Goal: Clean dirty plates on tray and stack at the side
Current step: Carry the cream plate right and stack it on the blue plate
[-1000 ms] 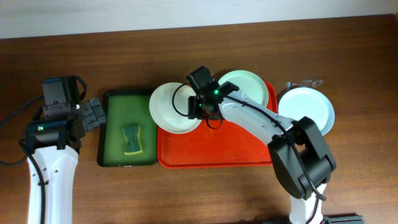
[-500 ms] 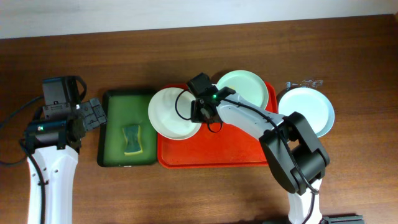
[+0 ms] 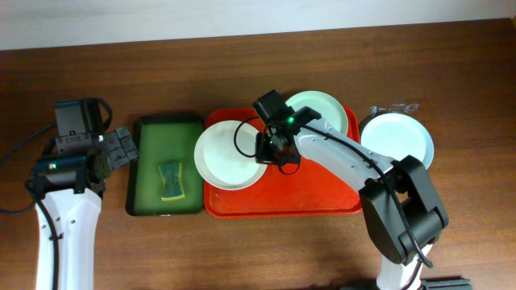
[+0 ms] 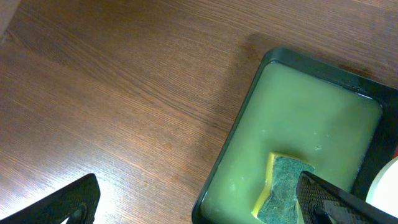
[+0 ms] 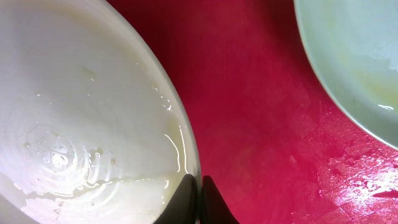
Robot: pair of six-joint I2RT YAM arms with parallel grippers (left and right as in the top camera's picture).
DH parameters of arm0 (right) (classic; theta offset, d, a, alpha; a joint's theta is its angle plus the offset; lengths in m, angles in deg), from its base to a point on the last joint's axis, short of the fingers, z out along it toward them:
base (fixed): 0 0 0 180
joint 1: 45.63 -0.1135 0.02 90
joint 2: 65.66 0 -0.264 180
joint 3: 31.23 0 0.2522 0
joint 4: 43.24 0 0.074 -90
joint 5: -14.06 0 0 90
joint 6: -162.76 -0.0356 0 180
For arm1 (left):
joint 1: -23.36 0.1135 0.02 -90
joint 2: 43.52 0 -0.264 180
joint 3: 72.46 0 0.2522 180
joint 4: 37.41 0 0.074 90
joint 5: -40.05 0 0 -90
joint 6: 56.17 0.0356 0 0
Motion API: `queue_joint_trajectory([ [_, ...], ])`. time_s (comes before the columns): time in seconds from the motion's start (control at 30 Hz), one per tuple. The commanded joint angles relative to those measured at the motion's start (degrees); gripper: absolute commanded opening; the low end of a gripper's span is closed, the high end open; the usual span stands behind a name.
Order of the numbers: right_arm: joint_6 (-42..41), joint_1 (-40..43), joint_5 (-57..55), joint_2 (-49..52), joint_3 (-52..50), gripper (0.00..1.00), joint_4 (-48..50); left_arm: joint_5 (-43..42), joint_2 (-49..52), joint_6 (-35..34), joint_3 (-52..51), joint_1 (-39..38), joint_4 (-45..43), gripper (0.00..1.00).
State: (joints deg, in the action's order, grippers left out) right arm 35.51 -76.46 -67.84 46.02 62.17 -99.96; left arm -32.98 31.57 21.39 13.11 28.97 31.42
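We see one wet plate (image 3: 226, 155) over the left end of the red tray (image 3: 282, 200), our right pincer (image 3: 272, 151) clenched on its right rim. A second plate (image 3: 326, 113) lies in the tray's far right corner. A third plate (image 3: 401, 141) rests on the tabletop (image 3: 468, 64) just beside the tray. Our left pincer (image 3: 121, 147) gapes wide beside the green tray (image 3: 153, 129) holding a sponge (image 3: 171, 180).

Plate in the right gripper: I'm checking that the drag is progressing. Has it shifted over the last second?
Yes. The plate slid toward the robot's side, away from the red tray's far rim.
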Motion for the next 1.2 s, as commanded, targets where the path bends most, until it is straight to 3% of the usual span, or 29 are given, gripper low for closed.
queue_joint_trajectory([
  [0.0, 0.3, 0.1, 0.5, -1.3, -0.5, 0.04, -0.3, 0.9, -1.0, 0.1, 0.7, 0.2, 0.0, 0.99],
  [0.4, 0.3, 0.3, 2.0, -1.5, -0.1, 0.04, -0.5, 0.9, -1.0, 0.1, 0.7, 0.2, 0.0, 0.99],
  [0.53, 1.5, 4.2, 5.5, -5.9, 4.1, 0.04, -4.7, 0.9, -1.0, 0.1, 0.7, 0.2, 0.0, 0.99],
  [0.6, 4.8, 8.5, 9.4, -10.3, 5.0, 0.04, -6.6, 0.9, -1.0, 0.1, 0.7, 0.2, 0.0, 0.99],
  [0.67, 9.2, 18.0, 17.7, -15.6, 5.0, 0.04, -10.0, 0.9, -1.0, 0.1, 0.7, 0.2, 0.0, 0.99],
  [0.77, 17.5, 34.9, 18.2, -18.3, 5.0, 0.04, -19.4, 0.9, -1.0, 0.1, 0.7, 0.2, 0.0, 0.99],
  [0.93, 20.5, 59.8, -0.3, -17.4, 4.9, 0.04, -28.0, 0.9, -1.0, 0.1, 0.7, 0.2, 0.0, 0.99],
  [1.03, 17.7, 63.8, -8.7, -16.3, 3.6, 0.04, -26.4, 0.9, -1.0, 0.1, 0.7, 0.2, 0.0, 0.99],
  [1.17, 17.0, 64.1, -8.3, -13.6, -0.2, 0.04, -22.6, 0.9, -1.0, 0.1, 0.7, 0.2, 0.0, 0.99],
])
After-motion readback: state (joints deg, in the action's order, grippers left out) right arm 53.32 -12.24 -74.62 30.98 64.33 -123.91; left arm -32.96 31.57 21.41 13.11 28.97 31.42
